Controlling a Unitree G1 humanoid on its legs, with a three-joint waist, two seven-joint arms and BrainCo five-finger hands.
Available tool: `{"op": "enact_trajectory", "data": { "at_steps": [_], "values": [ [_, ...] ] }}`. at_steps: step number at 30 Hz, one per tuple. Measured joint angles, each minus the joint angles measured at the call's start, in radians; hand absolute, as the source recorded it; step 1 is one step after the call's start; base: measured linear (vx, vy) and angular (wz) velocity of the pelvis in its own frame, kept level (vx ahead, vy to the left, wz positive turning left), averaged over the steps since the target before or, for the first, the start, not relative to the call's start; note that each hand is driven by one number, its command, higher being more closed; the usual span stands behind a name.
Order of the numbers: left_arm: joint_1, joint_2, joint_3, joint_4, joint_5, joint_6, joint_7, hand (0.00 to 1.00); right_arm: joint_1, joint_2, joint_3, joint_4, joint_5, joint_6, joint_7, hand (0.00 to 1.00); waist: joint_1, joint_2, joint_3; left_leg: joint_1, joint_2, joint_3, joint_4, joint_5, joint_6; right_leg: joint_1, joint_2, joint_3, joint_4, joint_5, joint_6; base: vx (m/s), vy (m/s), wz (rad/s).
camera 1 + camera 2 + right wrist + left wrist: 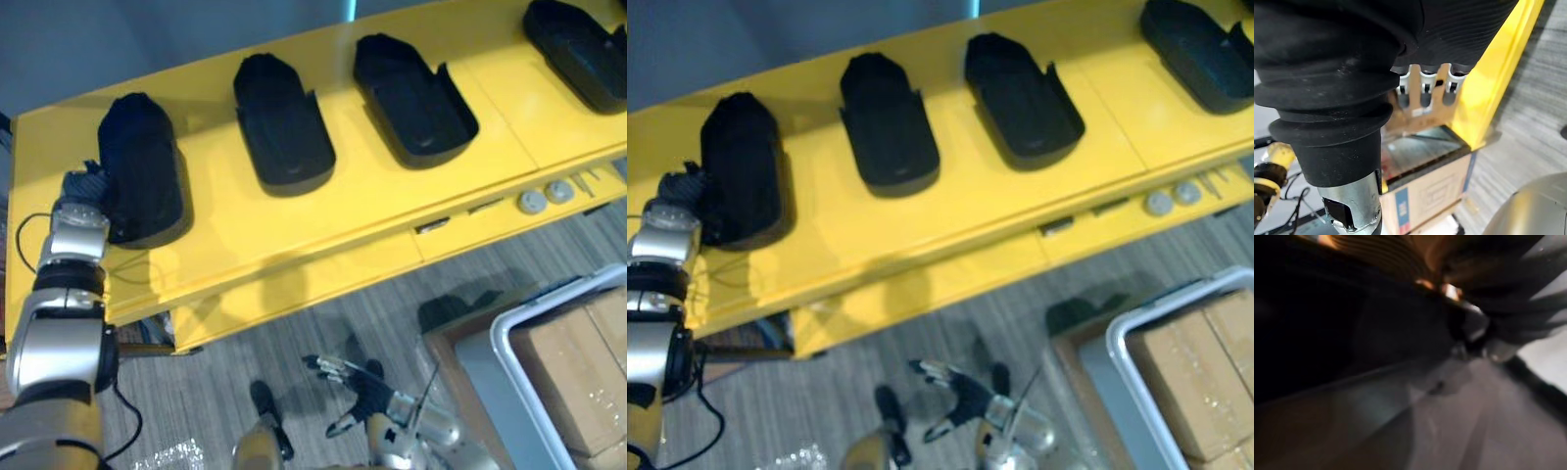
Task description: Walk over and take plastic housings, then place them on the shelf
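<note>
Several black plastic housings lie in a row on the yellow shelf (372, 211). My left hand (83, 188) rests against the left side of the leftmost housing (142, 166), which sits hollow side up near the shelf's left end. In the left wrist view that housing's dark wall (1327, 333) fills the space right in front of the hand. Two more housings (284, 122) (411, 98) lie hollow side up in the middle, and another one (578, 49) at the far right. My right hand (358, 392) hangs low over the floor, open, with its fingers (1422, 93) straight and nothing in them.
A white bin (509, 338) holding cardboard boxes (578, 377) stands on the floor at the lower right. Two small silver discs (545, 197) lie on the shelf's lower front ledge. Under the shelf a cardboard box (1435, 183) shows in the right wrist view.
</note>
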Motion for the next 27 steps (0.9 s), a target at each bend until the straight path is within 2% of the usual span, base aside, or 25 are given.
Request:
{"op": "enact_trajectory", "data": {
  "at_steps": [7,11,16,22,23,27],
  "values": [
    [-0.010,0.017,0.006,0.013,-0.040,-0.001,0.051,0.00,-0.002,0.006,0.001,-0.007,0.000,0.000,-0.002,0.00,-0.002,-0.002,0.014,-0.005,0.000,0.001,0.000,0.000,0.000,-0.015,0.000,0.004,0.016,-0.007,-0.004,0.00,0.000,0.00],
    [-0.017,0.017,0.008,0.032,-0.080,-0.004,0.110,0.00,-0.002,0.006,0.001,-0.007,0.001,0.000,-0.006,0.00,-0.004,-0.002,0.014,-0.005,0.000,0.001,0.000,0.000,0.000,-0.015,0.000,0.004,0.016,-0.007,-0.004,0.00,0.000,0.00],
    [-0.017,0.017,0.020,0.036,-0.157,-0.049,0.151,0.00,-0.001,0.010,0.002,-0.007,0.000,-0.003,-0.020,0.00,-0.005,-0.003,0.013,0.000,0.000,0.002,0.000,0.000,0.000,-0.011,0.000,0.004,0.018,-0.007,-0.004,0.00,0.000,0.00],
    [-0.024,0.018,0.056,0.009,-0.198,-0.161,0.179,0.00,0.016,0.027,0.008,0.007,0.000,-0.026,-0.009,0.00,-0.012,-0.013,0.006,0.050,0.001,0.003,-0.002,-0.003,-0.001,0.051,0.000,-0.003,-0.002,-0.006,-0.003,0.00,0.000,0.00],
    [-0.026,0.018,0.059,-0.013,-0.220,-0.198,0.196,0.00,0.019,0.030,0.015,0.015,-0.001,-0.045,-0.003,0.00,-0.011,-0.014,-0.005,0.055,0.002,0.004,-0.005,-0.008,-0.002,0.060,0.001,-0.004,-0.010,-0.005,-0.001,0.00,0.000,0.00],
    [-0.025,0.015,0.082,-0.064,-0.226,-0.280,0.235,0.00,0.034,0.042,0.047,0.054,-0.012,-0.096,-0.007,0.00,-0.013,-0.023,-0.078,0.058,0.002,0.006,-0.006,-0.014,-0.005,0.080,0.002,-0.008,-0.048,0.003,0.009,0.02,0.003,0.01]
  ]
}}
